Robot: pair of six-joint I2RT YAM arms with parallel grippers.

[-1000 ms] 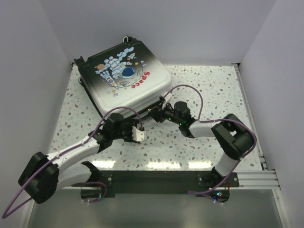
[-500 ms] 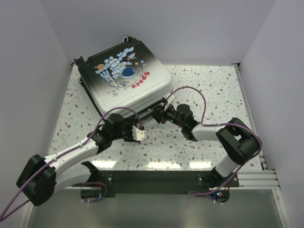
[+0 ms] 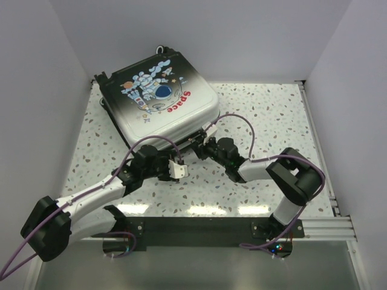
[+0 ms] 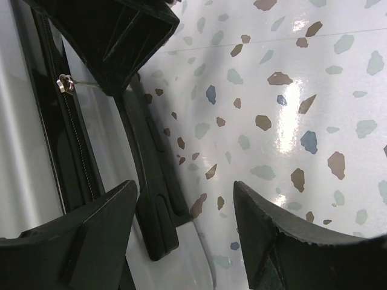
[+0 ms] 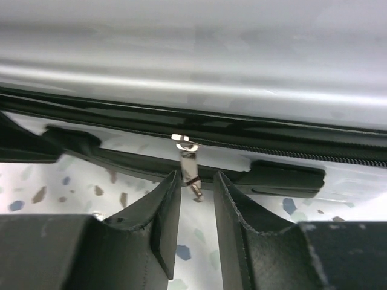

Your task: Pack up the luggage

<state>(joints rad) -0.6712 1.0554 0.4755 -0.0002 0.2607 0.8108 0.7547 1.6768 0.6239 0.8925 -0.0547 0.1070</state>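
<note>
- Between narrowly parted jaws, right wrist view: the right gripper (image 5: 195, 181) straddles the zipper pull (image 5: 188, 160); advise closing squarely, then drawing along the track.
- Left wrist: the left gripper (image 4: 184, 199) gapes wide, empty.
- Top: the luggage (image 3: 160, 99) lies far-left on the table (image 3: 272, 115), lid down, astronaut print up.

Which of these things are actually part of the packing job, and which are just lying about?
Part of the job: the luggage, its zipper pull, the right hand at that pull, the left hand alongside.
Just there: the speckled table, the white walls.
</note>
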